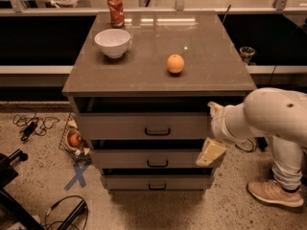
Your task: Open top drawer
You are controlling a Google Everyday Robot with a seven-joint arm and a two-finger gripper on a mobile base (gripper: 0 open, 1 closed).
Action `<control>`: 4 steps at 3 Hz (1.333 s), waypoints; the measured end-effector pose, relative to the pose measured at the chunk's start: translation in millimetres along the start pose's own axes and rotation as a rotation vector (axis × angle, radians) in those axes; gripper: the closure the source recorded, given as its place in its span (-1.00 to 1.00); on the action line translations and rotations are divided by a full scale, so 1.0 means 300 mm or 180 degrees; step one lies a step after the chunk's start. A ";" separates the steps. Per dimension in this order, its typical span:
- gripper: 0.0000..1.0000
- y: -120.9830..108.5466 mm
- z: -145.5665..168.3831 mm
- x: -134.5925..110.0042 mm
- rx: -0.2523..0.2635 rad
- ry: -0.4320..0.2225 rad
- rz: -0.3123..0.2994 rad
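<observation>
The top drawer [144, 126] is the widest of three grey-brown drawers in the cabinet, with a small black bar handle [158, 132] at its centre. Its front stands a little forward of the cabinet top, with a dark gap above it. My gripper [211, 131] is at the right end of that drawer front, on a white arm [261, 114] coming in from the right. Its fingers are spread apart, one [213, 108] near the drawer's top corner and one [210, 153] lower, by the middle drawer [148, 159]. It holds nothing and is well right of the handle.
On the cabinet top [211, 66] are a white bowl [113, 42], a red can [115, 11] and an orange [175, 63]. The bottom drawer [153, 182] is narrower. A person's leg and shoe [275, 193] stand at right. Cables [29, 126], a wire basket with fruit [74, 139] and blue floor tape [76, 176] are at left.
</observation>
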State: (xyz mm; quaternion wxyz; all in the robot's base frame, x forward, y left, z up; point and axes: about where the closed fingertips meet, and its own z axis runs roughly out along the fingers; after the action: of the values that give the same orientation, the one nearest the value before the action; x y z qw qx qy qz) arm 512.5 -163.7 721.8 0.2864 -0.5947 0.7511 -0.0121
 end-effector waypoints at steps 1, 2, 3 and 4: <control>-1.00 -0.022 0.078 0.027 -0.0112 0.0101 0.0017; -1.00 -0.063 0.124 0.041 -0.0186 0.0188 0.0011; -1.00 -0.087 0.161 0.050 -0.0262 0.0237 0.0011; -1.00 -0.093 0.202 0.059 -0.0334 0.0260 0.0023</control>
State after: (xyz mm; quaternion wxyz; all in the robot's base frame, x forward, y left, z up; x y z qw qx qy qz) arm 561.9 -168.2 673.8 0.2240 -0.6052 0.7639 0.0041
